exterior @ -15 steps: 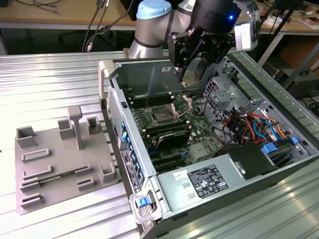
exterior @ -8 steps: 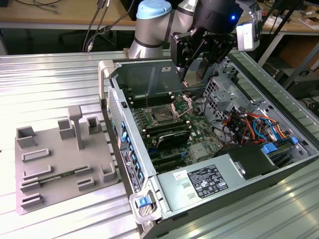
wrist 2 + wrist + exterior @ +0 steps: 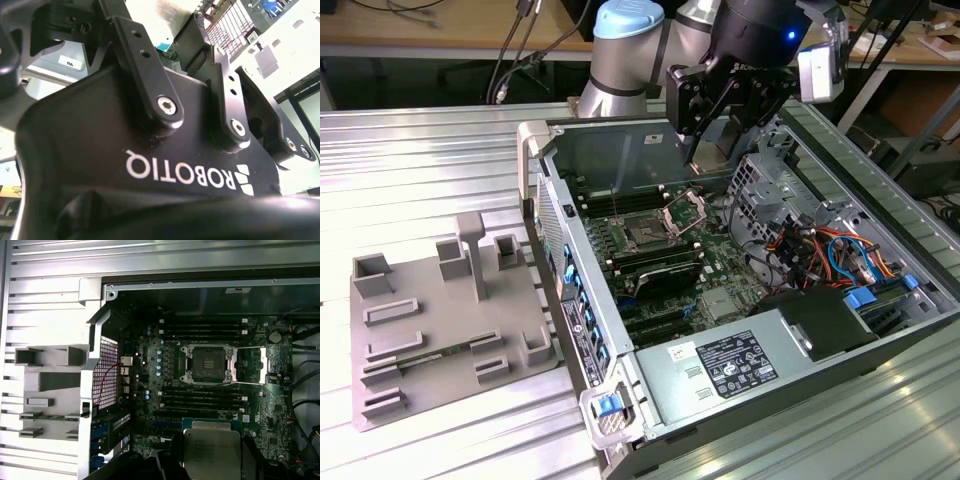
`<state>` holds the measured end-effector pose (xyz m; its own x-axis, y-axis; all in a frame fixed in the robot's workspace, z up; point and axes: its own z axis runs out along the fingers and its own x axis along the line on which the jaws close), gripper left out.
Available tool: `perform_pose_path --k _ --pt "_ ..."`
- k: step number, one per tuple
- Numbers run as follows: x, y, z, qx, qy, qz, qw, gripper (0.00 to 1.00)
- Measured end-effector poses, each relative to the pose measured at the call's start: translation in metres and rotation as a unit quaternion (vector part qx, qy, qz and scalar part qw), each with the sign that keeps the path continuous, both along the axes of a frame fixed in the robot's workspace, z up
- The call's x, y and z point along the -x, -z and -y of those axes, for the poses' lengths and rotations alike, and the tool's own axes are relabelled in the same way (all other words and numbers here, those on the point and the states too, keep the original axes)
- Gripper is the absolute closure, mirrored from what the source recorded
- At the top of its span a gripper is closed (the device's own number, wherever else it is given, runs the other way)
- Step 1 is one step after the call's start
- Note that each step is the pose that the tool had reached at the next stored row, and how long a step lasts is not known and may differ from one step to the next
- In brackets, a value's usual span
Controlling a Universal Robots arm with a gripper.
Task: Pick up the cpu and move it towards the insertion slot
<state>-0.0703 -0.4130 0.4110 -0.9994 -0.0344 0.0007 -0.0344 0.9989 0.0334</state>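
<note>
While gripped, cpu [image 3: 212, 453] faces upward.

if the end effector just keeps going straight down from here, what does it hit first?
Probably the circuit board just beside the socket, not the socket itself. The end effector holds the chip above the open case, pointing down; the first wrist view puts the socket off to one side. Depth is unclear.

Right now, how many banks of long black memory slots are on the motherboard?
2. The first bank lies on one side of the insertion slot; the second bank lies on the opposite side, nearer the cpu. More may be hidden under the cpu.
</note>
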Motion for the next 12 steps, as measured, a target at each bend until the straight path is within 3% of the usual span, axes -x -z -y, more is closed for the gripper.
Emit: perform_pose_path --k 12 --pt "-0.0078 0.0 0.0 0.0 0.0 0.0 1.0 0.45"
